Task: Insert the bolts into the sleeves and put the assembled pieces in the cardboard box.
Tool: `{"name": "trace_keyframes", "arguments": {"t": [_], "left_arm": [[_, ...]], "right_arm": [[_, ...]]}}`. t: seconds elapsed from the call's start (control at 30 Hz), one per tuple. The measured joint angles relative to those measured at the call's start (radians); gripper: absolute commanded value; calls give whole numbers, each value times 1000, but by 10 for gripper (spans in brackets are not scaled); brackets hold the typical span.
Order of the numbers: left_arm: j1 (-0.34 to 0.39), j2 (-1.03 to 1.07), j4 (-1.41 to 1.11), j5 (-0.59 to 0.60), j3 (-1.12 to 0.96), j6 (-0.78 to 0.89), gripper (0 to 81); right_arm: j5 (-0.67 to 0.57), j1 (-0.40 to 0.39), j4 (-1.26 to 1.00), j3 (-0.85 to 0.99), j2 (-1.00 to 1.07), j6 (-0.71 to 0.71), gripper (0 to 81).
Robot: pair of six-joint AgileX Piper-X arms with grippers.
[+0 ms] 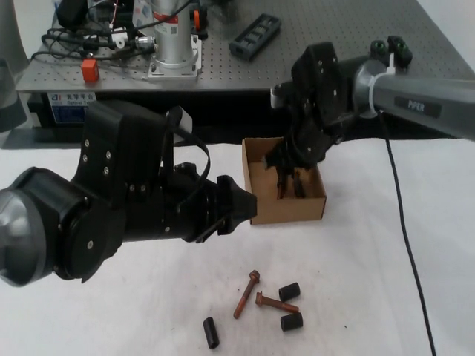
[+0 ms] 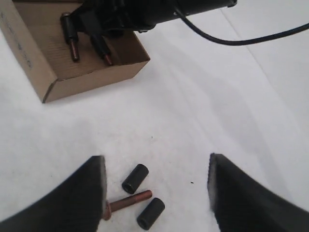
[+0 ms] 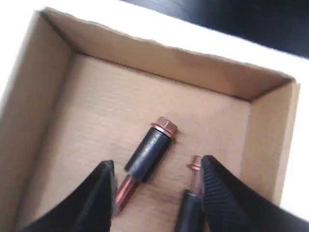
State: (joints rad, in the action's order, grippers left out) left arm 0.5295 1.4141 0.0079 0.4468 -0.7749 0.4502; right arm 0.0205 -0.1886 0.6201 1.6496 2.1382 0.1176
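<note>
Nearest the camera, the loose parts lie on the white cloth (image 1: 356, 297). Two copper-coloured bolts (image 1: 246, 295) rest just beside each other, and three black sleeves (image 1: 289, 291) are scattered around them, none yet fitted.

Above and a little beyond these hangs the left gripper (image 2: 155, 162), its fingers spread wide and carrying nothing. In its wrist view two of the sleeves and one bolt lie on the cloth below the gap. They sit closer to one finger (image 2: 89, 193), and the bolt's head is at that finger's edge.

Farther on stands the cardboard box (image 1: 286, 210), with the right gripper (image 3: 157, 161) lowered into it, its fingers also spread. One assembled piece (image 3: 147, 153), a bolt pushed through a sleeve, lies flat on the box floor in the gap between them, gripped by neither. A second assembled piece (image 3: 189, 208) lies just beside the inner face of one finger; whether it touches cannot be told.

Beyond the box runs a grey perforated bench (image 1: 334, 30).
</note>
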Motion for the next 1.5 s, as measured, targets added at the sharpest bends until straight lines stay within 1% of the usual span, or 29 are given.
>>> {"name": "trace_keyframes", "arguments": {"t": [0.07,0.1,0.2,0.23,0.37,0.5,0.6,0.63,0.73,1.0,1.17,1.5], "left_arm": [[-2,0,1,-5,0,-5,444],[-1,0,1,-5,0,-5,444],[-1,0,2,-6,0,-14,444],[-1,0,2,-8,0,-19,444],[-5,0,2,-8,0,-33,444],[-14,0,2,-8,0,-37,444],[-14,0,6,-8,0,-37,444],[-14,0,11,-8,0,-37,444],[-14,0,24,-8,0,-57,444],[-14,0,119,-8,0,-115,444],[-14,0,123,-8,0,-124,444],[-14,0,123,-8,0,-124,444]], "right_arm": [[-38,0,15,-5,-42,38,308],[-41,0,16,-6,-47,43,306],[-93,0,69,-35,-155,126,306],[-123,-8,134,-66,-249,195,306],[-148,-48,282,-148,-367,325,306],[-140,-111,353,-262,-364,405,307],[-91,-148,348,-343,-343,445,307],[-53,-164,331,-377,-338,470,307],[-21,-181,305,-398,-323,494,307],[-21,-201,298,-398,-267,509,307],[-26,-221,292,-398,-225,532,307],[12,-221,272,-400,-215,538,306]]}}
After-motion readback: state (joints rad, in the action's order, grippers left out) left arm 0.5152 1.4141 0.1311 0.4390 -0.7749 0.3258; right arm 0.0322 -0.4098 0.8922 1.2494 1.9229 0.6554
